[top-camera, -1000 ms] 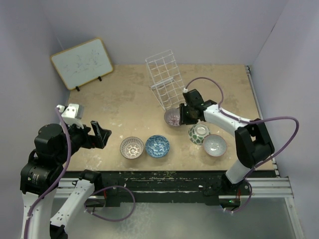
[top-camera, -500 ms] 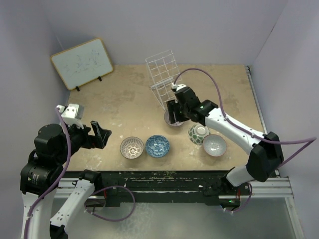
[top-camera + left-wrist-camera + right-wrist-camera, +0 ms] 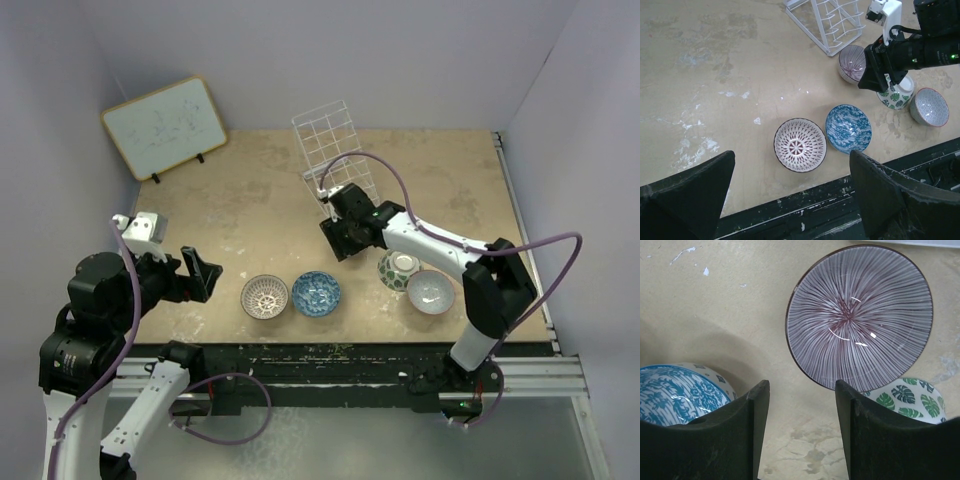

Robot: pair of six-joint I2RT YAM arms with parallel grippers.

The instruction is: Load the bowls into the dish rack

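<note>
Five bowls (image 3: 847, 127) lay on the surface (image 3: 250, 200) and none stood in the dish rack (image 3: 335, 160), so the loading seemed to be at its first step. The right gripper (image 3: 801, 387) hovered over the mauve-pink bowl (image 3: 860, 315), which sat just in front of the rack's slotted base, toward the middle of the surface. Its fingers (image 3: 757, 440) were released and apart, with only bare surface between them. The next move probably called for lowering one finger inside the bowl and one outside its wall, then closing on the rim. The left gripper (image 3: 208, 275) waited by the left edge, fingers wide and empty.

All bowls were round, glossy glazed ceramic. The mauve-pink one had fine radial lines. The brown-and-white bowl (image 3: 265, 296) and the blue bowl (image 3: 316, 293) sat side by side near the near edge; the green-and-white bowl (image 3: 400, 267), with leaf pattern, and the pale pinkish bowl (image 3: 431, 291) were close together toward the right. The rack was thin white wire with a grid back panel. The surface was matte beige and scuffed.
</note>
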